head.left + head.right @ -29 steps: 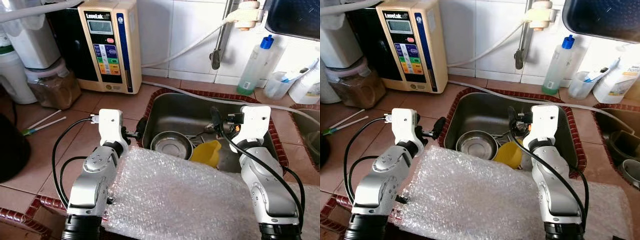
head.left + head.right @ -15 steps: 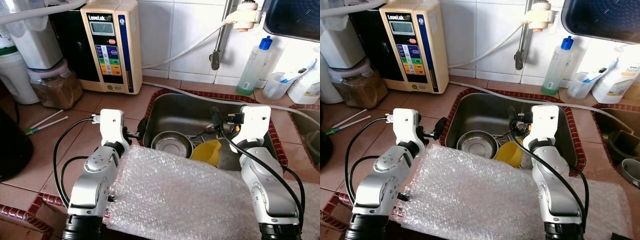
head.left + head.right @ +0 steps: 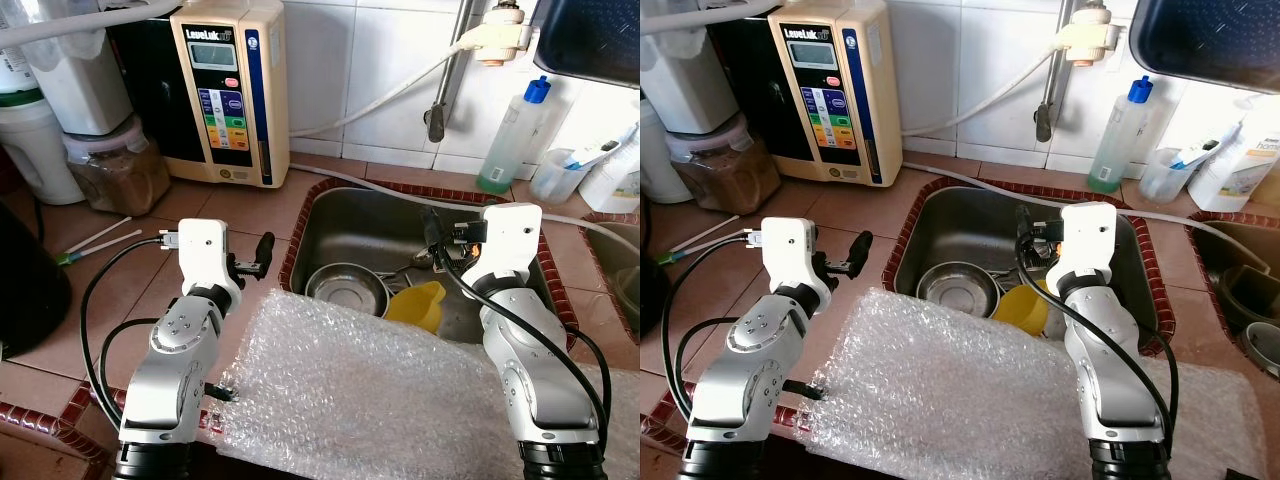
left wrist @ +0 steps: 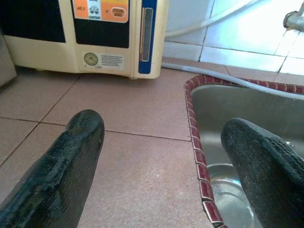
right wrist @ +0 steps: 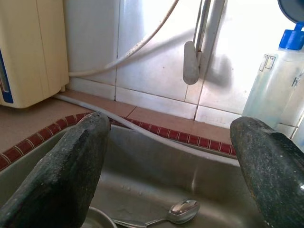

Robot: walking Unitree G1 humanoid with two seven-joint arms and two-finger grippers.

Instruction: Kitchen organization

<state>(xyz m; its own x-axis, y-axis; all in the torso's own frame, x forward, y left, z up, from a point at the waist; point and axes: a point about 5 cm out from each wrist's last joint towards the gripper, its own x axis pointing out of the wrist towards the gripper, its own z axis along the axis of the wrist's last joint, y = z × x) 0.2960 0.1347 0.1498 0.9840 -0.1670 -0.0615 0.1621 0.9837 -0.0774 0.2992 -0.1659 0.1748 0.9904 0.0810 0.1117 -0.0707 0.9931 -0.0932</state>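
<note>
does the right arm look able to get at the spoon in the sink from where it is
Probably yes. The right gripper hangs over the sink with jaws open, and the spoon lies bare on the bottom just ahead of it, nothing between them.

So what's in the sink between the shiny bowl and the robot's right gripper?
In the left eye view, a yellow cup sits between the steel bowl and the open right gripper.

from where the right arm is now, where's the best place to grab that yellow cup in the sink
Probably the rim of the yellow cup, taken from above. It sits in the sink with its mouth up, beside the steel bowl. The bubble wrap hides its lower body, so the near side is blocked. The right gripper, fingers open, hangs over the basin.
</note>
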